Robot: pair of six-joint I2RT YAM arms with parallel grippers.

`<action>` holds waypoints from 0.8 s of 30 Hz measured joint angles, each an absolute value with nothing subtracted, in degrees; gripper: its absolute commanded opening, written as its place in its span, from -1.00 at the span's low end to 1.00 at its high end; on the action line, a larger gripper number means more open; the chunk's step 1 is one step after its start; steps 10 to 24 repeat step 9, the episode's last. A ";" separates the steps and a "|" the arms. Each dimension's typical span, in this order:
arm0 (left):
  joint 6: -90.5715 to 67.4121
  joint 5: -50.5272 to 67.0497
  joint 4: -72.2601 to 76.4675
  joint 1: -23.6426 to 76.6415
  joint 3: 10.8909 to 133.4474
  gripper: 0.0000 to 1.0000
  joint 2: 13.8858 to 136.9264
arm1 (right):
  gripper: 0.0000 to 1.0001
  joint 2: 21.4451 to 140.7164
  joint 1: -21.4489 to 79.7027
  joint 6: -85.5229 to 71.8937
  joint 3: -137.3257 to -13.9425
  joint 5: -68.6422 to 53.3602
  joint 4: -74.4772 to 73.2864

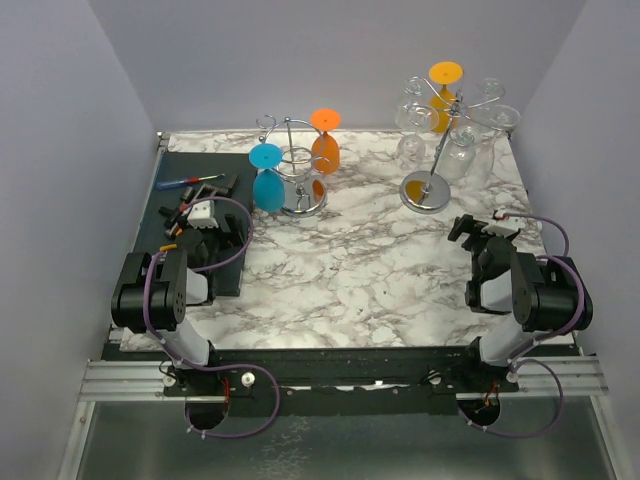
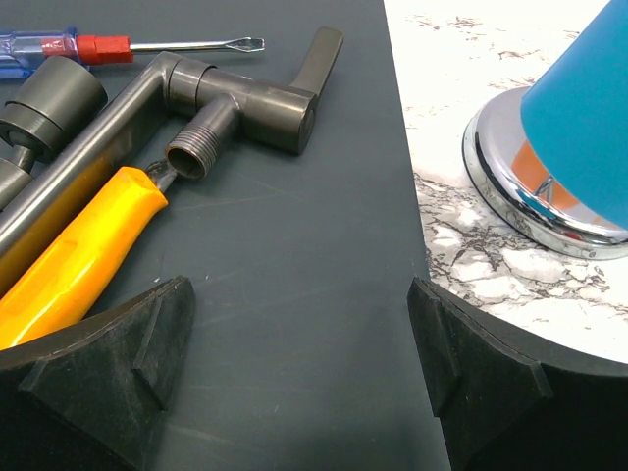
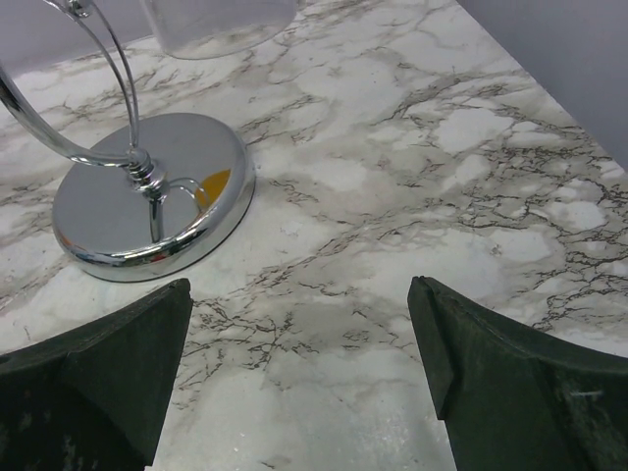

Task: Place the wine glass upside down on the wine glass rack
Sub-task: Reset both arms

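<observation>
From above, the marble tabletop [image 1: 350, 270] carries two chrome racks toward its far edge. The left rack [image 1: 301, 203] stands near the far-left part, just beside the dark mat [image 1: 200, 162], with a blue glass [image 1: 267, 186] and an orange glass [image 1: 325, 152] hanging bowl-down from it. The right rack [image 1: 425, 192] stands toward the far-right corner, holding several clear glasses [image 1: 462, 155] and a second orange glass [image 1: 444, 112], all inverted. The left gripper [image 1: 200, 212] hovers over the mat among the tools, near the blue glass but apart from it. The right gripper [image 1: 478, 228] sits by the right edge, just nearer than the right rack's base.

In the left wrist view, the left gripper [image 2: 299, 334] is spread wide with only bare mat [image 2: 294, 255] between its fingers [image 2: 108, 383]. A yellow handle [image 2: 88, 245], a grey metal fitting [image 2: 235, 98] and a screwdriver [image 2: 98, 46] lie ahead to the left. The left rack's base [image 2: 505, 186] and the blue glass [image 2: 589, 108] are ahead to the right, untouched.

In the right wrist view, the right gripper [image 3: 299, 334] is also spread wide, over bare marble [image 3: 442, 147]. The right rack's base [image 3: 147, 211] lies ahead to the left, with one clear glass [image 3: 216, 25] above it at the top edge.
</observation>
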State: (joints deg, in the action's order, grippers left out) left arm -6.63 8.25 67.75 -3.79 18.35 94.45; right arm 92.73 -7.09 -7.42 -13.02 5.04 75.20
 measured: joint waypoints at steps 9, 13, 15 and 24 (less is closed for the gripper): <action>-6.63 8.16 67.75 -3.79 18.35 0.97 94.45 | 0.99 92.73 -7.09 -7.40 -13.02 4.95 75.40; -6.63 8.16 67.75 -3.79 18.35 0.97 94.45 | 0.99 92.73 -7.09 -7.40 -13.02 4.95 75.40; -6.63 8.16 67.75 -3.79 18.35 0.97 94.45 | 0.99 92.73 -7.09 -7.40 -13.02 4.95 75.40; -6.63 8.16 67.75 -3.79 18.35 0.97 94.45 | 0.99 92.73 -7.09 -7.40 -13.02 4.95 75.40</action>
